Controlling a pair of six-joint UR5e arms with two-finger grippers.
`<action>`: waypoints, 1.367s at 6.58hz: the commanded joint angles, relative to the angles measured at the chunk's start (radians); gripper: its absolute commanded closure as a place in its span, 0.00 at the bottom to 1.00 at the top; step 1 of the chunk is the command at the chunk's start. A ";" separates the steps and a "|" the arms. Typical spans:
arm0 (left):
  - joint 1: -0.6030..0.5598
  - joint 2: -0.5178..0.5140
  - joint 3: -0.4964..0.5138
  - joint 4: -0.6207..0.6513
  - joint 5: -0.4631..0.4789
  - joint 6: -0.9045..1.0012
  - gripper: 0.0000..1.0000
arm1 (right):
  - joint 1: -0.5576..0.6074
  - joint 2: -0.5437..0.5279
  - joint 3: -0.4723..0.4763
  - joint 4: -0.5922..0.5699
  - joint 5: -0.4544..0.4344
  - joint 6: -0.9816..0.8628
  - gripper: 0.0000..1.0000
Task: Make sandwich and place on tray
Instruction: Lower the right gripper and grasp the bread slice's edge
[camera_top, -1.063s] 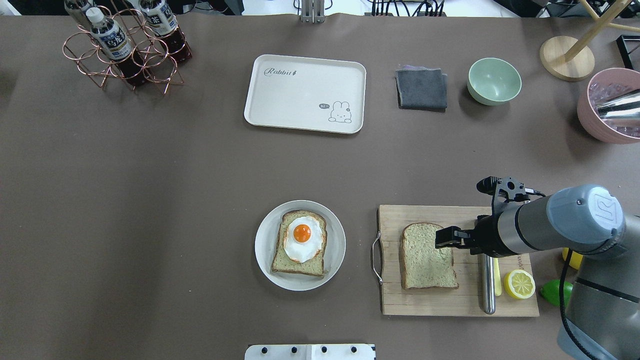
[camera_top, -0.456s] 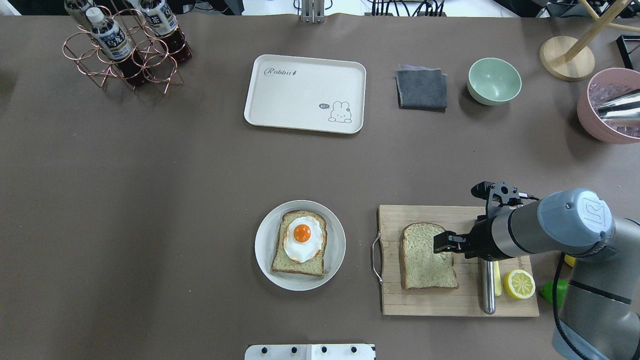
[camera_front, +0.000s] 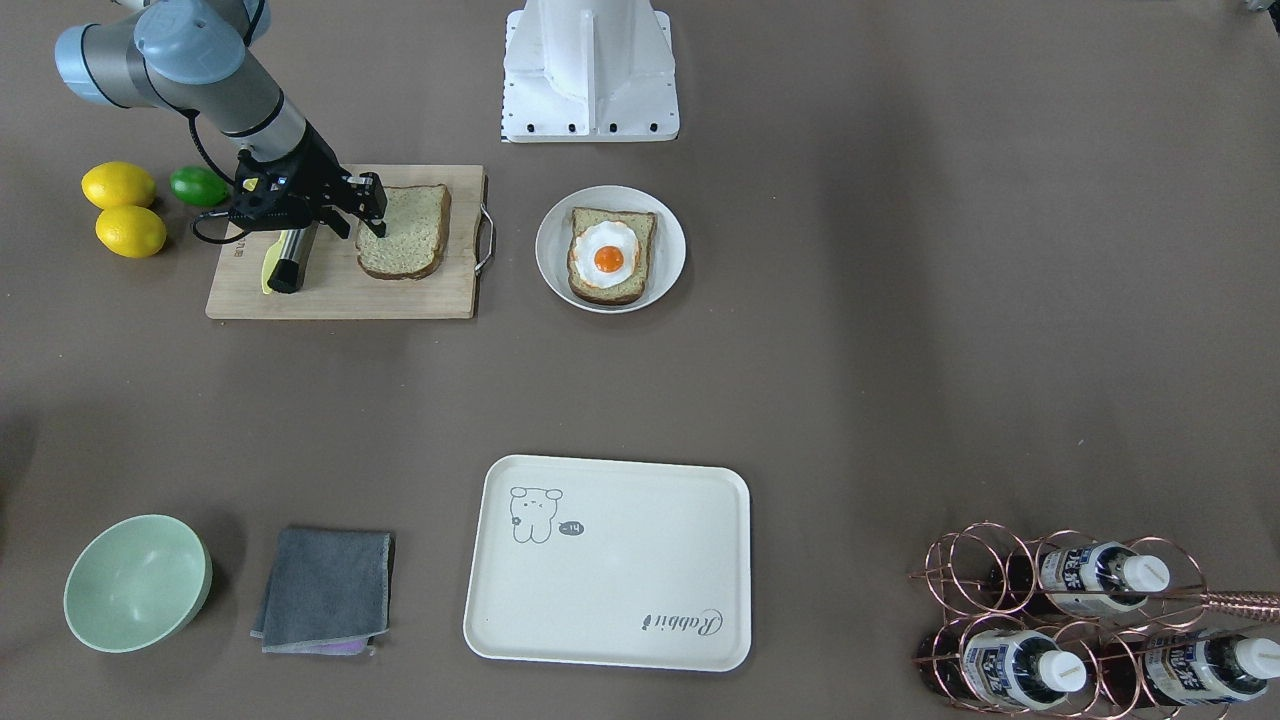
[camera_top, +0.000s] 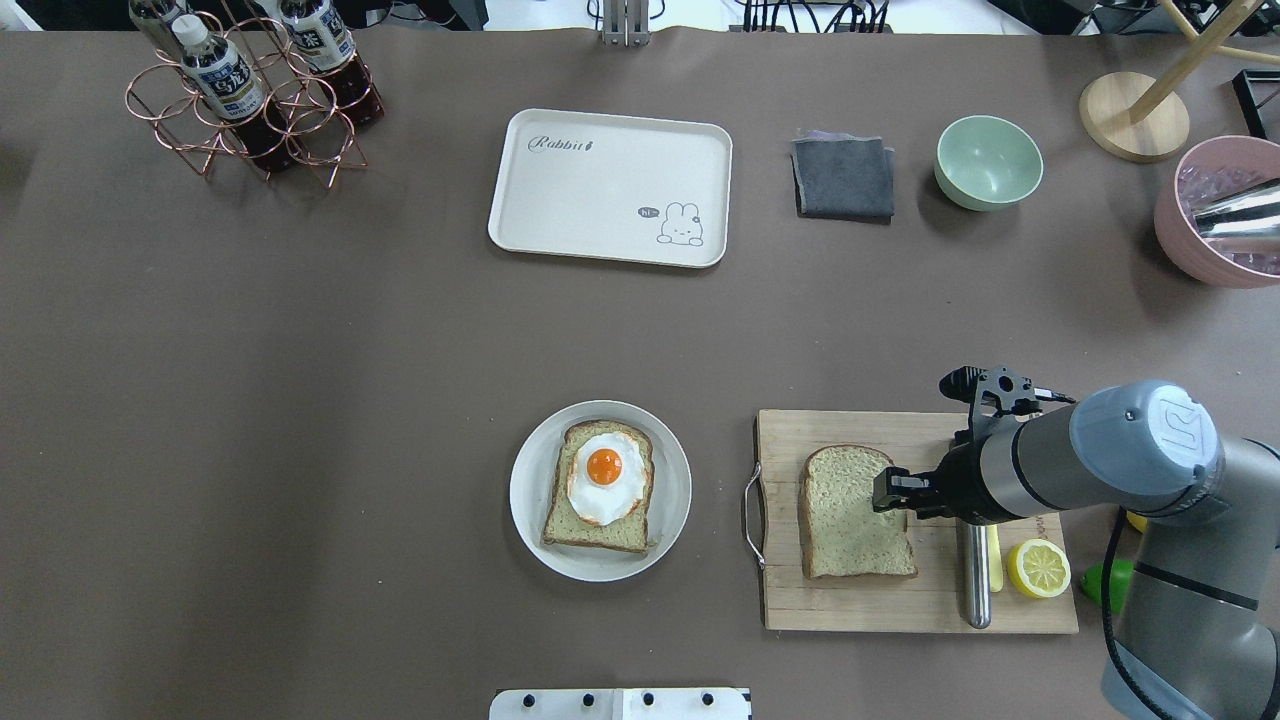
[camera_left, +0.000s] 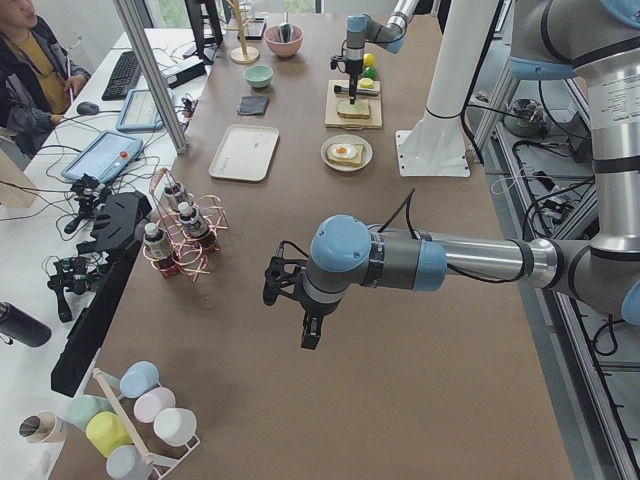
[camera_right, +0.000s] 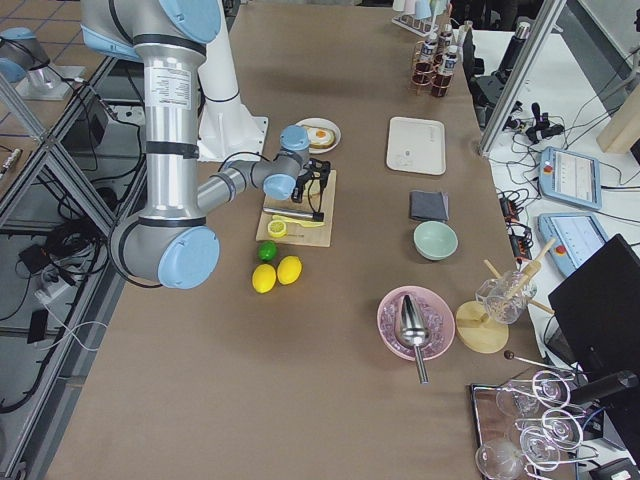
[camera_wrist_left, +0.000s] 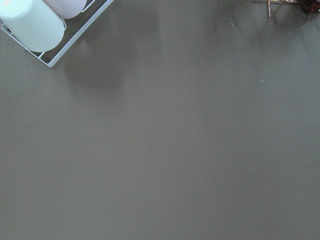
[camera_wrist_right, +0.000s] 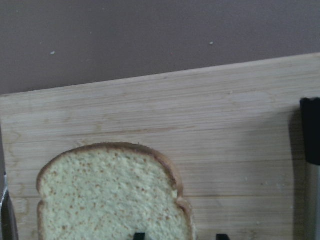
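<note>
One bread slice (camera_top: 850, 520) lies flat on the wooden cutting board (camera_top: 860, 600). The other slice (camera_top: 565, 525) lies on a round white plate (camera_top: 530, 500) with the fried egg (camera_top: 605, 480) on top. The cream tray (camera_top: 600, 190) is bare at the far middle. My right gripper (camera_top: 890, 493) is half open and closing, low over the board slice's right edge. In the right wrist view its fingertips (camera_wrist_right: 140, 235) straddle that crust edge. My left gripper (camera_left: 300, 320) hangs over bare table far to the left, and I cannot tell whether it is open.
A knife (camera_top: 977, 570), a lemon half (camera_top: 1038, 568) and a lime (camera_top: 1105, 583) lie under my right arm. A grey cloth (camera_top: 843, 178), green bowl (camera_top: 988, 162) and pink bowl (camera_top: 1215, 215) are at the far right. A bottle rack (camera_top: 250, 90) stands far left.
My right gripper has come down and a little nearer the robot, onto the right edge of the board slice. The bread, egg and tray have not moved.
</note>
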 joint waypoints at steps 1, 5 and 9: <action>-0.003 0.001 -0.003 0.001 -0.015 0.000 0.03 | -0.007 0.012 -0.002 0.000 0.002 0.000 0.84; -0.004 0.004 -0.006 0.001 -0.043 0.000 0.03 | 0.039 0.046 0.006 0.000 0.049 -0.001 1.00; -0.004 0.005 -0.004 0.001 -0.057 0.000 0.03 | 0.047 0.228 -0.028 -0.003 0.068 0.002 1.00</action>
